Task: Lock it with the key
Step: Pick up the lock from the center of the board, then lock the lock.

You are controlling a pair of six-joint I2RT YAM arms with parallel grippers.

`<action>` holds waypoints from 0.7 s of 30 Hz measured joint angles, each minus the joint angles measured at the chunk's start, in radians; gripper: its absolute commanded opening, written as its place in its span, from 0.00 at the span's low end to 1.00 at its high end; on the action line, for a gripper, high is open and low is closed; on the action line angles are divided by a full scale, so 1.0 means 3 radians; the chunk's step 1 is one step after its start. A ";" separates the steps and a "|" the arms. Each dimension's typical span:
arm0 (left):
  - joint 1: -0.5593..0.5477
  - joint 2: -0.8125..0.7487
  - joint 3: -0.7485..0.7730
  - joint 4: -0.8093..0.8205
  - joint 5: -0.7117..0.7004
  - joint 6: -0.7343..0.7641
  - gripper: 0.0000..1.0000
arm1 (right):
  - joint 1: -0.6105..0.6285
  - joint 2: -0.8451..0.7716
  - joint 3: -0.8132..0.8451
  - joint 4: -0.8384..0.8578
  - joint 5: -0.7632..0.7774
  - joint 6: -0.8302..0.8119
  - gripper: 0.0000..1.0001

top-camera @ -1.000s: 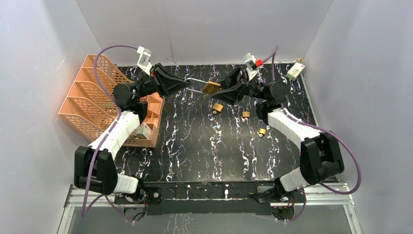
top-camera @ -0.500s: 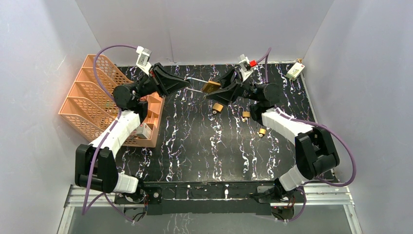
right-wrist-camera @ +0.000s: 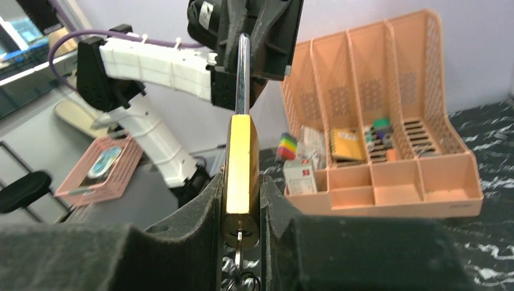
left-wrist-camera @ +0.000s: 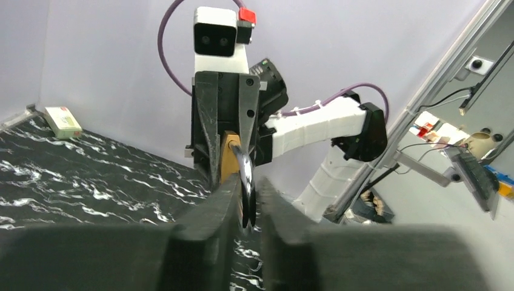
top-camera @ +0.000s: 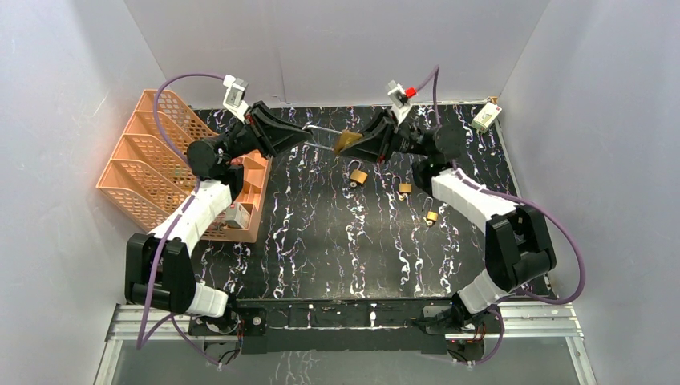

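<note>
A brass padlock [top-camera: 346, 141] hangs in the air over the back of the table, between both arms. My left gripper [top-camera: 307, 132] is opening to let go of its steel shackle [left-wrist-camera: 245, 179], which runs between the two fingertips in the left wrist view. My right gripper [right-wrist-camera: 241, 200] is shut on the padlock's brass body [right-wrist-camera: 241, 160], one finger pressed against each flat side. A small key [right-wrist-camera: 239, 242] sticks out of the keyhole at the body's bottom end, with its ring dangling below. The shackle [right-wrist-camera: 242, 73] runs up from the body into the left gripper [right-wrist-camera: 245, 42].
Three more small brass padlocks [top-camera: 358, 176] [top-camera: 405, 189] [top-camera: 431, 216] lie on the black marbled table [top-camera: 321, 241]. An orange desk organizer [top-camera: 152, 160] with small items stands at the left. A white box [top-camera: 483, 118] sits at the back right corner.
My right gripper has moved in towards the left and closed its jaws onto the padlock's body. The left gripper has stayed in place and begun to open, letting go of the shackle.
</note>
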 measured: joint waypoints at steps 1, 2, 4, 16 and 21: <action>0.0004 -0.0001 0.0000 0.0014 -0.0003 -0.0004 0.56 | -0.0020 0.0000 0.0100 -0.0149 -0.0102 0.0010 0.00; 0.0004 -0.0003 0.0000 0.0029 -0.0001 -0.0037 0.90 | -0.0051 0.0000 0.0226 -0.0341 -0.0228 0.0005 0.00; 0.0005 -0.0024 -0.0001 0.0018 0.0010 -0.0015 0.98 | -0.0111 -0.0001 0.0507 -0.0797 -0.0505 -0.0019 0.00; -0.0056 -0.0081 0.0200 -0.0125 0.0922 -0.0369 0.72 | -0.0370 -0.0462 0.0745 -0.2419 -0.1546 -0.0359 0.00; -0.0338 -0.0038 0.0201 -0.0156 0.1198 -0.0352 0.55 | -0.0366 -0.0403 0.0779 -0.2427 -0.1619 -0.0268 0.00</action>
